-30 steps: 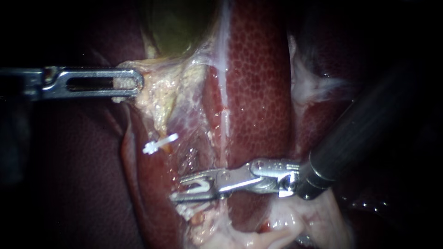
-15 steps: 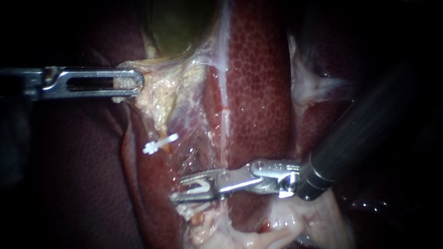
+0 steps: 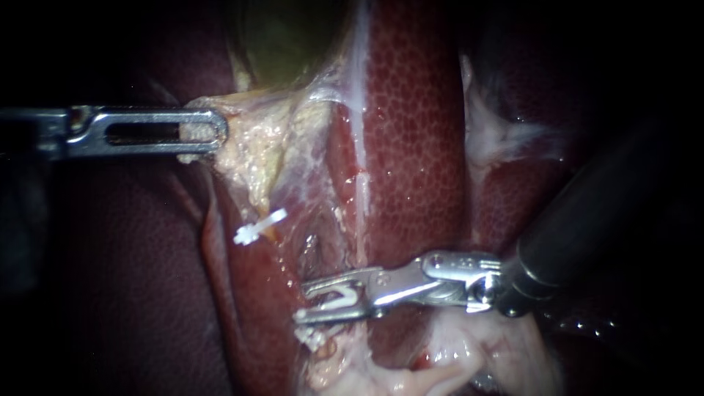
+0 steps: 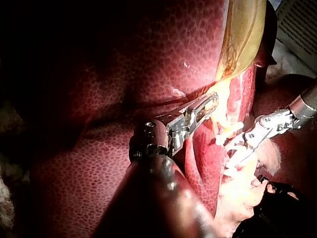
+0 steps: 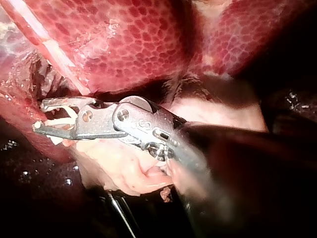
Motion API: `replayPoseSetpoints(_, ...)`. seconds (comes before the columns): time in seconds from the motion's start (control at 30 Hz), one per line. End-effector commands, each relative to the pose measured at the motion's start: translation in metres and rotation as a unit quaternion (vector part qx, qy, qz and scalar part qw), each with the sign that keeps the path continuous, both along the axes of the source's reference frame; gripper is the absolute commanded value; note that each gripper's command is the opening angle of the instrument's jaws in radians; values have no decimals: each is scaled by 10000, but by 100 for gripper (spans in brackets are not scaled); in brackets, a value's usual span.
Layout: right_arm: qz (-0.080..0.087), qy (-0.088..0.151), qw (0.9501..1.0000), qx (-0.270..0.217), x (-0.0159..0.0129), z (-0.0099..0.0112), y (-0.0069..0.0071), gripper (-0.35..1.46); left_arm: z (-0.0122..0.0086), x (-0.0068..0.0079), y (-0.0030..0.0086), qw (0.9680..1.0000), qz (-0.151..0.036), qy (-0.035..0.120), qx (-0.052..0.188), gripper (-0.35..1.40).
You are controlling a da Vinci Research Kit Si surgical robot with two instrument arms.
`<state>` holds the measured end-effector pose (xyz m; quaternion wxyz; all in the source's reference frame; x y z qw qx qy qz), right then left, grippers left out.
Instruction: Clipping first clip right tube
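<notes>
My right instrument point(image 3: 302, 302) comes in from the right, low in the endoscope view. A white U-shaped clip point(image 3: 345, 297) sits between its jaws, touching both, and the jaws stand apart. The tips lie against glistening tissue beside the liver point(image 3: 411, 132); whether a tube lies inside the clip I cannot tell. A small white ridged piece point(image 3: 309, 337) shows just under the jaws. Another white clip point(image 3: 259, 226) sits across a thin tube further left. My left instrument point(image 3: 218, 132) is shut on pale fatty tissue under the greenish gallbladder point(image 3: 286, 37). In the right wrist view the clip point(image 5: 64, 119) shows between the jaws point(image 5: 39, 115).
Pale loose tissue point(image 3: 440, 359) lies under my right instrument's shaft. Dark red liver point(image 4: 99, 99) fills the space beside my left instrument point(image 4: 213, 99) in the left wrist view, where my right instrument point(image 4: 237, 153) shows beyond it.
My right instrument has drawn back to the right with the clip still in its jaws, and the tissue near it shifted slightly the same way. My left instrument has held still.
</notes>
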<state>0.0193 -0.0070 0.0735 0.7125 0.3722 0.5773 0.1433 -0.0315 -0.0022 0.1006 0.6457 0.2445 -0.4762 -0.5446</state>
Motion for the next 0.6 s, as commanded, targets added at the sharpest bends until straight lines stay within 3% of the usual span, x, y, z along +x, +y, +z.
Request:
replayPoseSetpoints(0.03,29,-10,10000,5,-4,-2,2,17,0,0,0,10000,3,-4,-2,-35)
replayPoseSetpoints(0.6,202,-98,9997,86,-81,-35,32,39,0,0,0,10000,4,-4,-2,-35)
